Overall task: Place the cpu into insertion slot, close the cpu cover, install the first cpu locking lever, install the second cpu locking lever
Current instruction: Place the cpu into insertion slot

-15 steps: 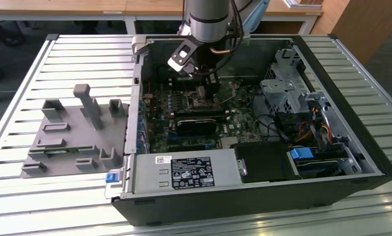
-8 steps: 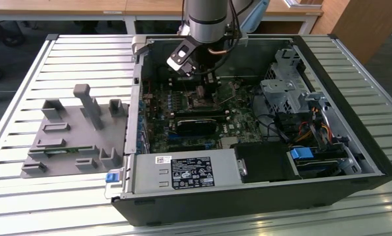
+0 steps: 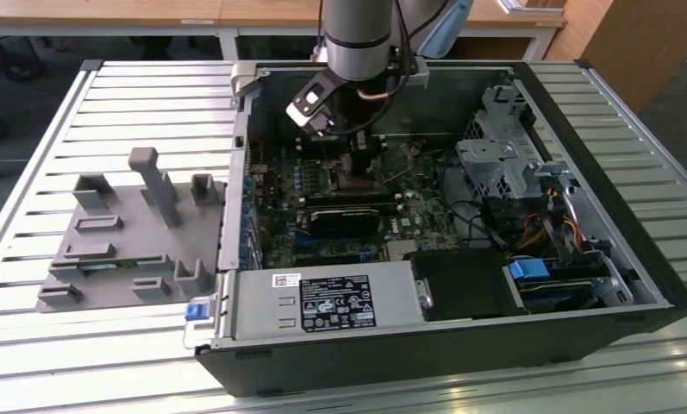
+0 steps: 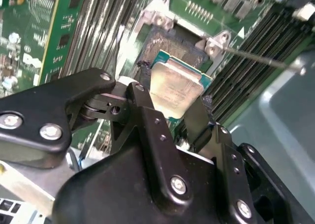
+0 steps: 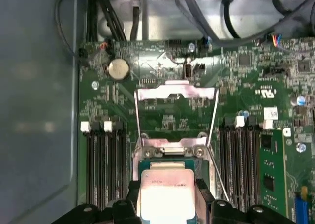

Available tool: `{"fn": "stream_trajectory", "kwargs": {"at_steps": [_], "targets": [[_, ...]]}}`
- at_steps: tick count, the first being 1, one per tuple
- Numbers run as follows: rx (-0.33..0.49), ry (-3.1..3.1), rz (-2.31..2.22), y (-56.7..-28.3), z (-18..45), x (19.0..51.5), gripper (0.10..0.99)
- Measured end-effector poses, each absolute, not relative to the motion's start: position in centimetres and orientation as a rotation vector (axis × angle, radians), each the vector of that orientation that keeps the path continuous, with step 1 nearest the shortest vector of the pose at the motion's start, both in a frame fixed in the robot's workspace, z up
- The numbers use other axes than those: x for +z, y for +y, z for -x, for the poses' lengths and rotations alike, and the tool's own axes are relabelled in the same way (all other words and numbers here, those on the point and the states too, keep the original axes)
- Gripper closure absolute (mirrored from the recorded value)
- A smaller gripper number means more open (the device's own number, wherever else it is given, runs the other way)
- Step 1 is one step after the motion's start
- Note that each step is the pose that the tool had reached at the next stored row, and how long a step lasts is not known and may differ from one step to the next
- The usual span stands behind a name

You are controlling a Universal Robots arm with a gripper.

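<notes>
One small square cpu point(image 4: 176, 88), a dull silvery-beige metal top on a green-edged base, is pinched by two opposite edges in the black claw point(image 4: 172, 100). It sits over the dark insertion slot point(image 4: 165, 39); I cannot tell whether it touches the slot. Faint print on the chip's top is too dim to make out.

In the first wrist view the cpu cover point(image 5: 177, 92), a thin silvery frame with a large window, is swung open and lies back on the green circuit board point(image 5: 256, 76). A thin wire locking lever point(image 4: 256, 57) stands free beside the slot.

In the exterior view a black-and-white label point(image 3: 334, 304) is stuck on the grey power supply at the case's 6 o'clock. The open black computer case point(image 3: 619, 328) lies on a slatted metal bench point(image 3: 44, 345). A grey moulded fixture point(image 3: 125, 233) is at its 9 o'clock and wooden tables point(image 3: 113, 10) at 12 o'clock.
</notes>
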State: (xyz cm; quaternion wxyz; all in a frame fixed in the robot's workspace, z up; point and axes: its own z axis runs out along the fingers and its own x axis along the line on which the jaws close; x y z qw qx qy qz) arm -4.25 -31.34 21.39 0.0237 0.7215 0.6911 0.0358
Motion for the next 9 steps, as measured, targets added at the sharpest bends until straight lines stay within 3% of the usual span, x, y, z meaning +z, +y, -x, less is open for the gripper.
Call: {"fn": "stream_trajectory", "kwargs": {"at_steps": [9], "targets": [[0.112, 2.161, -2.213, -31.38, 4.54, 20.67, 0.561]]}}
